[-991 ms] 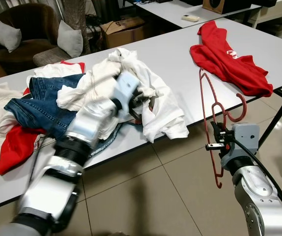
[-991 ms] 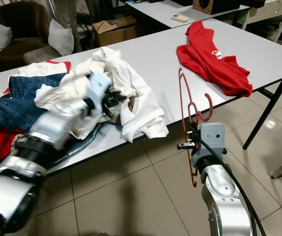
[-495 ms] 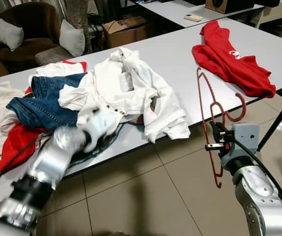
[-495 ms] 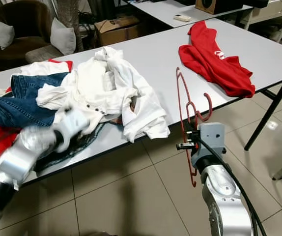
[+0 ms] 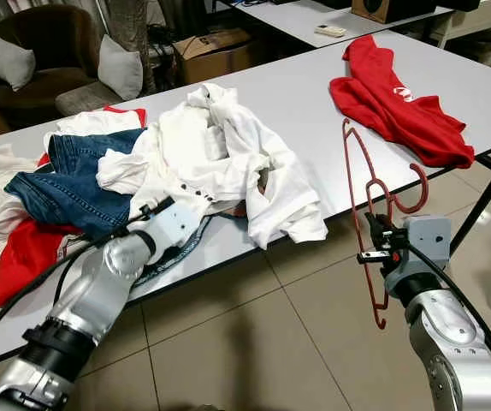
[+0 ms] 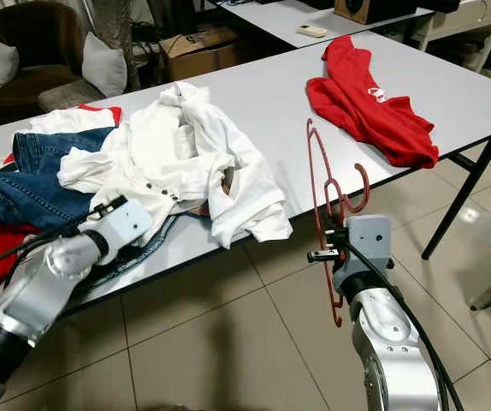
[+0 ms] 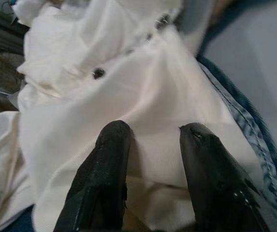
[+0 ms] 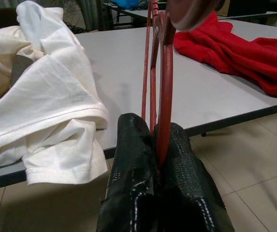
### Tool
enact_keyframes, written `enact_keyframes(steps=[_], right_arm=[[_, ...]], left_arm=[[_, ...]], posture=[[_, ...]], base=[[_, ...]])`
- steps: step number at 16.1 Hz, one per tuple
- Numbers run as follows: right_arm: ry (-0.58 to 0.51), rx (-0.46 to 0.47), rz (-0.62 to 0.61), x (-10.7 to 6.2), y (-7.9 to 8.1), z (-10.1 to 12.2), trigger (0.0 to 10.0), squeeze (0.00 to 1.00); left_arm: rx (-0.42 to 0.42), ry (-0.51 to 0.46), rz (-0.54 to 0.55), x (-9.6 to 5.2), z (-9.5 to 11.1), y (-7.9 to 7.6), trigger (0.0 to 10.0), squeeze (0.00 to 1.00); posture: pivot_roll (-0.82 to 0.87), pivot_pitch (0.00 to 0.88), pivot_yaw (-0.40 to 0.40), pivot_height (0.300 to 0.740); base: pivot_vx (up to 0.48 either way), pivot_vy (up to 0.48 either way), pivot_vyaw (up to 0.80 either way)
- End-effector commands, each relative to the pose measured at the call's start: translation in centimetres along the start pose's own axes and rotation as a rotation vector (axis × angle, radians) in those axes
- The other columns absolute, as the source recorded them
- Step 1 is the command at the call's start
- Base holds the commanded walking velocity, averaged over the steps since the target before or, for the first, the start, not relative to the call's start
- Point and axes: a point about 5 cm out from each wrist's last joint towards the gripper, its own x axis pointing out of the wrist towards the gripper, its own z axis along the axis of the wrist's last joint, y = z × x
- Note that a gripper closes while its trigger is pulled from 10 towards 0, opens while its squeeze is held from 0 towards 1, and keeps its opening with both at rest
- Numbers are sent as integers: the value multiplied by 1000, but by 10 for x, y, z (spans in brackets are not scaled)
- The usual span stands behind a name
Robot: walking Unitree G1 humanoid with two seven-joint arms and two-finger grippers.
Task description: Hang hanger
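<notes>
— grey table (image 5: 314, 111), clothes heaped. which step?
— right gripper (image 5: 374, 244) clamped on the hanger (image 5: 357, 184), off the edge; left gripper (image 7: 150, 140) parted over the shirt (image 5: 220, 163). next — pinch it.

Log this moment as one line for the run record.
right hand: shut on red hanger, upright beside table | left hand: open at white shirt | hanger not hung

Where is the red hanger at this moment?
The red hanger stands upright in the right hand, just off the table's front edge, between the white shirt and the red garment.
</notes>
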Motion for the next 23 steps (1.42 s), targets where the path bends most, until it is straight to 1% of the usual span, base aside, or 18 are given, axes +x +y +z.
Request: enact_keyframes(steps=[1, 2, 3, 4, 5, 7, 8, 10, 11, 12, 13, 15, 17, 18, 19, 20, 22, 23], right_arm=[[-11, 8, 19, -2, 4, 3, 10000, 0], [-11, 8, 18, -2, 3, 3, 10000, 0], [-11, 9, 15, -2, 2, 3, 10000, 0], [-10, 9, 14, -2, 3, 3, 10000, 0], [-9, 8, 15, -3, 3, 3, 10000, 0], [-9, 8, 15, -3, 3, 3, 10000, 0], [-9, 8, 13, -3, 3, 3, 10000, 0], [-10, 10, 9, -3, 3, 4, 10000, 0], [-10, 10, 7, -3, 3, 4, 10000, 0], [-11, 9, 4, -3, 2, 4, 10000, 0], [-12, 9, 1, -3, 2, 4, 10000, 0], [-14, 9, -7, -4, 0, 5, 10000, 0], [-13, 9, -10, -4, 0, 4, 10000, 0], [-13, 9, -9, -4, 0, 5, 10000, 0], [-13, 9, -7, -4, 0, 5, 10000, 0], [-13, 9, -5, -3, 0, 5, 10000, 0], [-12, 10, 1, -2, 1, 5, 10000, 0], [-12, 11, 3, -2, 1, 5, 10000, 0]], left_arm=[[15, 8, -27, -2, -4, -5, 10000, 0], [-47, -17, -83, -5, -2, -13, 10000, 0], [-144, -45, -148, -7, 1, -20, 10000, 0], [-189, -53, -169, -7, 2, -23, 10000, 0], [-162, -53, -167, -6, 2, -24, 10000, 0], [-184, -57, -165, -4, 2, -25, 10000, 0], [-174, -59, -178, -4, 3, -26, 10000, 0], [-11, -11, -143, 4, -5, -27, 10000, 0], [32, 3, -125, 7, -7, -26, 10000, 0], [40, 15, -89, 9, -8, -25, 10000, 0], [66, 27, -66, 11, -9, -24, 10000, 0], [87, 38, -8, 11, -10, -17, 10000, 0], [103, 38, 22, 11, -12, -11, 10000, 0], [109, 27, 41, 10, -11, -7, 4784, 0], [109, -4, 67, 8, -8, 0, 3176, 0], [106, -12, 72, 6, -7, 2, 0, 0], [94, -16, 62, 3, -7, 4, 0, 0], [107, -16, 54, 3, -7, 4, 0, 0]], posture=[[-121, 0, 118, 740], [-123, 0, 119, 740], [-121, 0, 119, 740], [-119, 0, 118, 740], [-120, 0, 118, 740], [-120, 0, 118, 740], [-121, 0, 120, 740], [-124, 0, 123, 740], [-126, 0, 126, 740], [-130, 0, 128, 740], [-133, 0, 130, 740], [-133, 0, 130, 740], [-133, 0, 130, 740], [-131, 0, 128, 740], [-125, 0, 123, 740], [-125, 0, 123, 740], [-120, 0, 120, 740], [-116, 0, 118, 740]], base=[[0, 0, 0], [0, 0, 0], [0, 0, 0], [0, 0, 0], [0, 0, 0], [0, 0, 0], [0, 0, 0], [0, 0, 0], [0, 0, 0], [0, 0, 0], [0, 0, 0], [0, 0, 0], [0, 0, 0], [0, 0, 0], [0, 0, 0], [0, 0, 0], [0, 0, 0], [0, 0, 0]])
